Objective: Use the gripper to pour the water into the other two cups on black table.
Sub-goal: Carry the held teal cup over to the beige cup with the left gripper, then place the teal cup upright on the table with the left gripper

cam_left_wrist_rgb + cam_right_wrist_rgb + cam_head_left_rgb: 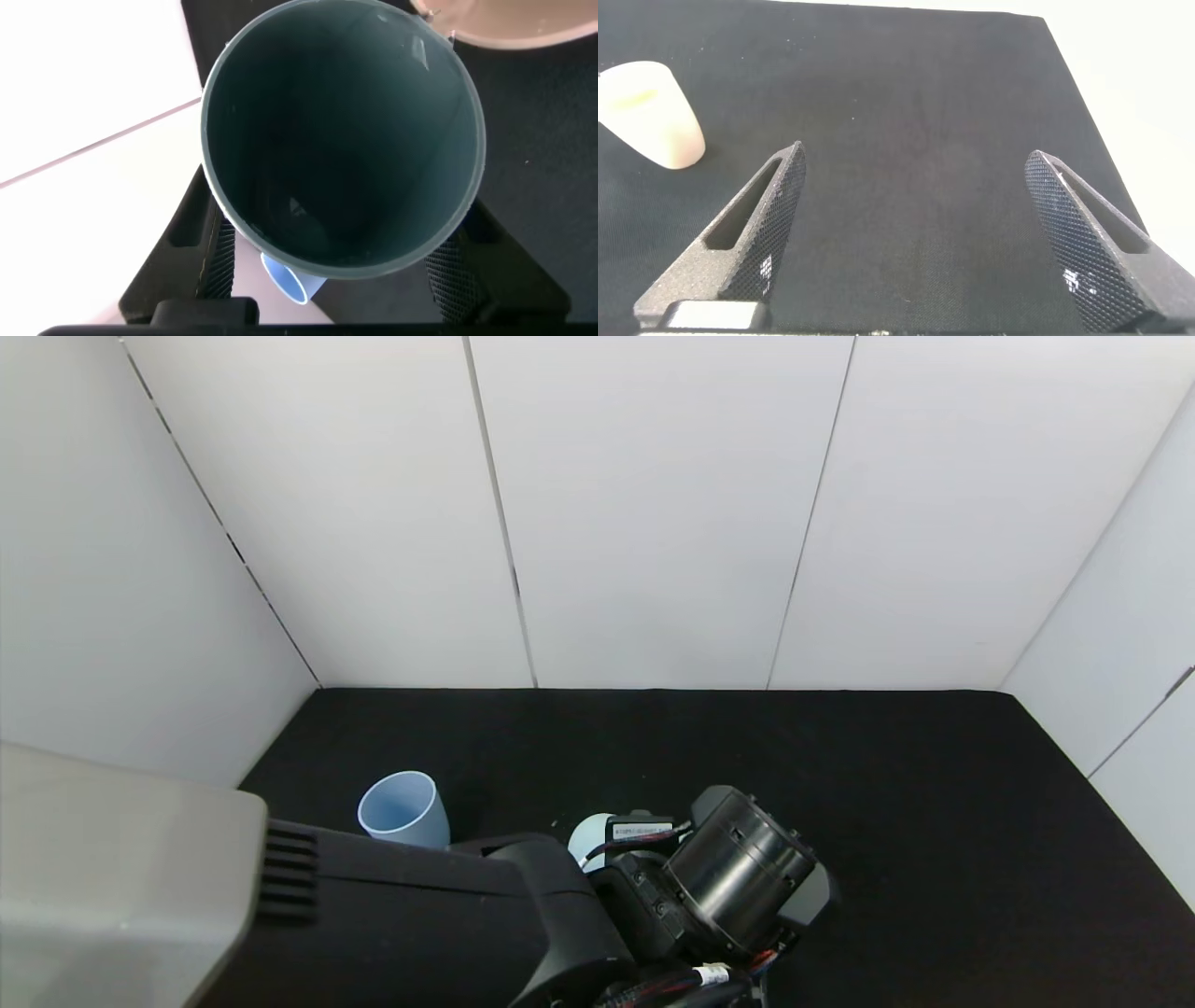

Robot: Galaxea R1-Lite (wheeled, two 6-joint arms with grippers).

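My left gripper is shut on the small teal-green cup; its two black fingers press the cup's sides. The cup's mouth faces the wrist camera, and a dark glint of water lies low inside it. In the head view the left wrist hangs over the near middle of the black table and partly hides the teal cup. The light blue cup stands left of it and also shows in the left wrist view. The cream-white cup stands beside the hand, partly hidden. My right gripper is open and empty over bare table.
White panel walls close the table in at the back and on both sides. The left arm's grey and black links fill the near left of the head view. The right arm does not show in the head view.
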